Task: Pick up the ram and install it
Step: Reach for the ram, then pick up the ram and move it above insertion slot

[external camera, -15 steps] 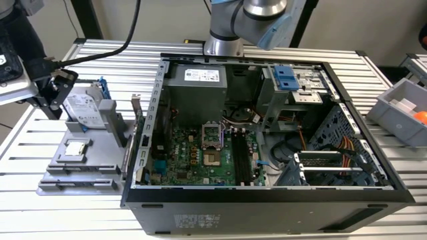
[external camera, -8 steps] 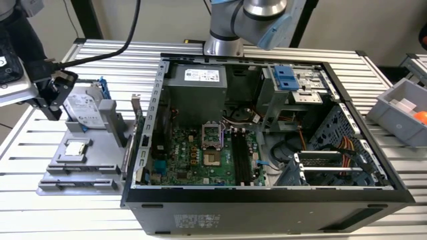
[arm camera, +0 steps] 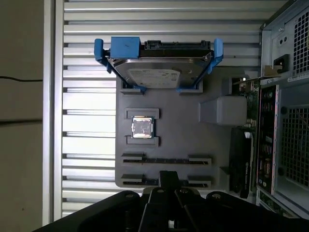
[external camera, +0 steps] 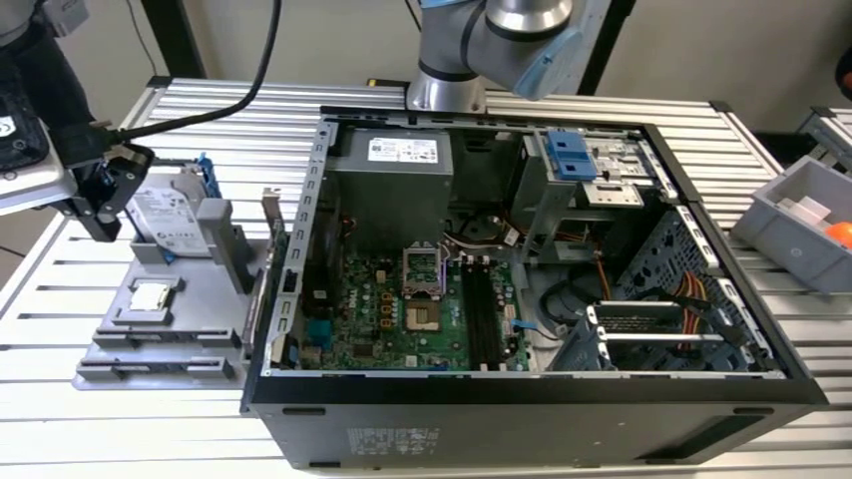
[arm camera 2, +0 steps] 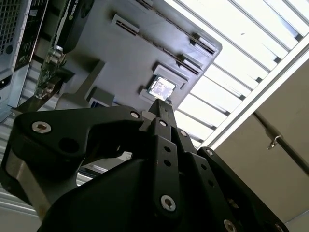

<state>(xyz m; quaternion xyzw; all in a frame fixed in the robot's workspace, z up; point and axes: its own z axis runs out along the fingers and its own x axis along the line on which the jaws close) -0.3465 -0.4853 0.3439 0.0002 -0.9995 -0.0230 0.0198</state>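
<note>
The black gripper (arm camera: 169, 175) hangs over the flat grey plastic tray (arm camera: 188, 140). Its two fingers (arm camera 2: 161, 108) are squeezed together with nothing between them. The ram (arm camera: 166, 161), a long thin dark stick, seems to stand on its edge in a tray slot down below the fingertips. It runs the same way as the long side of the grey hard drive in its blue frame (arm camera: 161, 72).
</note>
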